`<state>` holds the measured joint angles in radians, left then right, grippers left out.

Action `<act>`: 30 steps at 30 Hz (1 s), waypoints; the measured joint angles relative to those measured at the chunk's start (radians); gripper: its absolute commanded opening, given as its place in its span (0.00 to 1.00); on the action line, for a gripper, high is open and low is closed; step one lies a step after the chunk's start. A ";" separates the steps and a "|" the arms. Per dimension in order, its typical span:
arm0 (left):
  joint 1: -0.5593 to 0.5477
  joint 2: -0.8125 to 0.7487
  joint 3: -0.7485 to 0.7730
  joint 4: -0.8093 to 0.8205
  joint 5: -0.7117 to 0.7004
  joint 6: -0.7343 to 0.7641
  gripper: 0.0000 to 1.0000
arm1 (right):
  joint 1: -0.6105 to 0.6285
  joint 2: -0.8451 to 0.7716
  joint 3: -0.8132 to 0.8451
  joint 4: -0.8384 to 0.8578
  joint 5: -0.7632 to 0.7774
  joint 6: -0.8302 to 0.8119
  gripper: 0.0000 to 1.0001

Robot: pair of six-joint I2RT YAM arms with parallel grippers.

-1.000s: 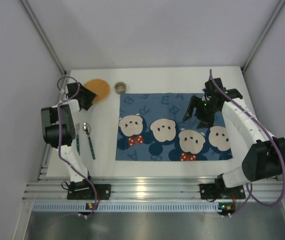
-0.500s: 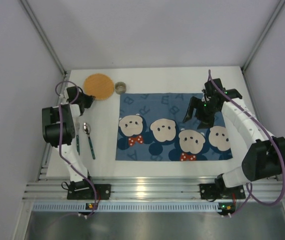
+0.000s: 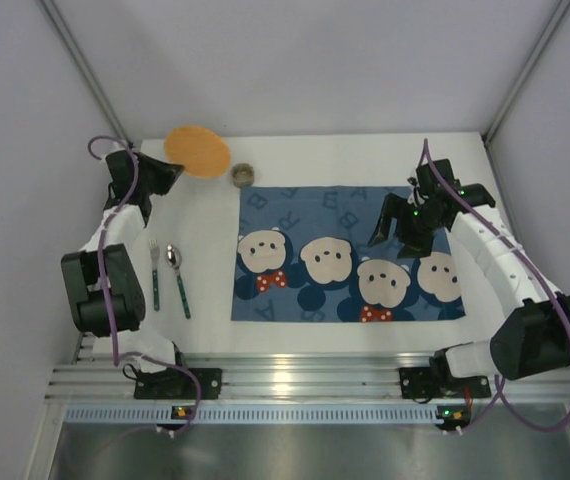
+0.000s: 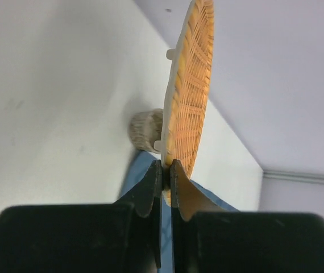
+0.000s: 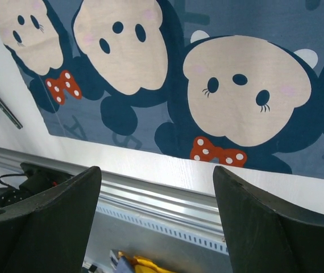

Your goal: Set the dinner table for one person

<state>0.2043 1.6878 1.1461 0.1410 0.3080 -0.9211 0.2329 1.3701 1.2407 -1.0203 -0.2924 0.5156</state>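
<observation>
Near the small cup (image 4: 146, 131), left gripper (image 4: 166, 166) pinches the woven disc (image 4: 190, 85); right gripper (image 5: 153, 187) gapes above the placemat (image 5: 150, 114).

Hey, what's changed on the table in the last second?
The left end effector, shut on the woven mat, has lifted almost straight up, carrying it along. The right end effector, open, barely shifted. The fork, spoon, small cup and bear placemat stayed put.

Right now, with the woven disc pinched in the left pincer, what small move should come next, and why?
Probably carry the woven disc right, toward the placemat: the left pincer grips its rim near the far-left corner, and no dish lies on the mat.
</observation>
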 measured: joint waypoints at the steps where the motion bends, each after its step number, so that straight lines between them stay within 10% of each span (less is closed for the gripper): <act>1: 0.000 -0.031 0.000 0.000 0.026 0.000 0.00 | 0.000 -0.002 0.003 -0.002 0.000 0.000 0.80; 13: -0.241 -0.168 -0.116 0.072 0.254 -0.029 0.00 | 0.000 -0.098 -0.013 0.006 -0.003 0.003 0.80; 21: -0.640 0.030 -0.122 0.161 0.306 -0.051 0.00 | 0.000 -0.237 -0.045 0.001 0.003 0.035 0.80; 30: -0.738 0.263 -0.154 0.276 0.355 -0.082 0.00 | 0.000 -0.317 -0.109 -0.019 0.008 0.054 0.80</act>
<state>-0.5339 1.9511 0.9924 0.4171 0.6632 -1.0031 0.2329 1.0534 1.1313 -1.0397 -0.2840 0.5697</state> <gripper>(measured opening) 0.064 0.801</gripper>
